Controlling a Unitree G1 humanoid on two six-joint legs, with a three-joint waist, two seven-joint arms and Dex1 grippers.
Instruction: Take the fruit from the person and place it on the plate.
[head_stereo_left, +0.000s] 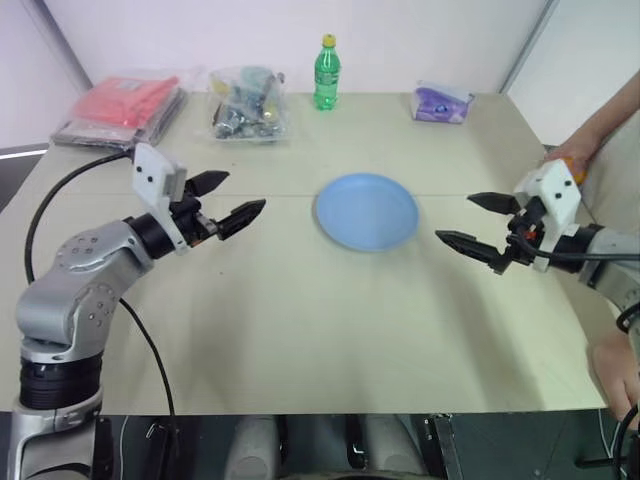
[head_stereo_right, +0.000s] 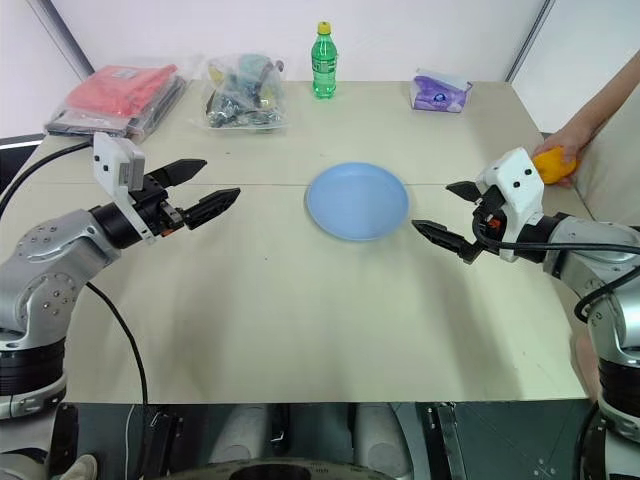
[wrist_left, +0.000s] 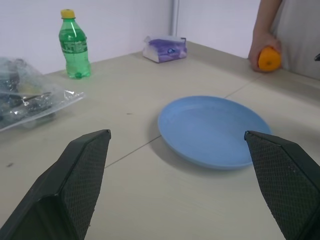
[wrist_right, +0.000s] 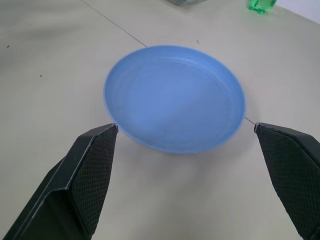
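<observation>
Waiting: both grippers, left (head_stereo_left: 225, 200) and right (head_stereo_right: 445, 215), gape empty flanking plate (head_stereo_right: 357, 200); fruit (head_stereo_right: 553, 165) beyond it in person's hand (head_stereo_right: 567, 148); mistimed closing risks dropped handover

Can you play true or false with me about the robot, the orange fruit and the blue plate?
1. The fruit is on the plate. False: the person's hand holds it at the table's right edge.
2. Both grippers are open. True: left gripper and right gripper hold nothing.
3. The green bottle lies on its side. False: it stands upright.
4. The plate is empty. True.
</observation>
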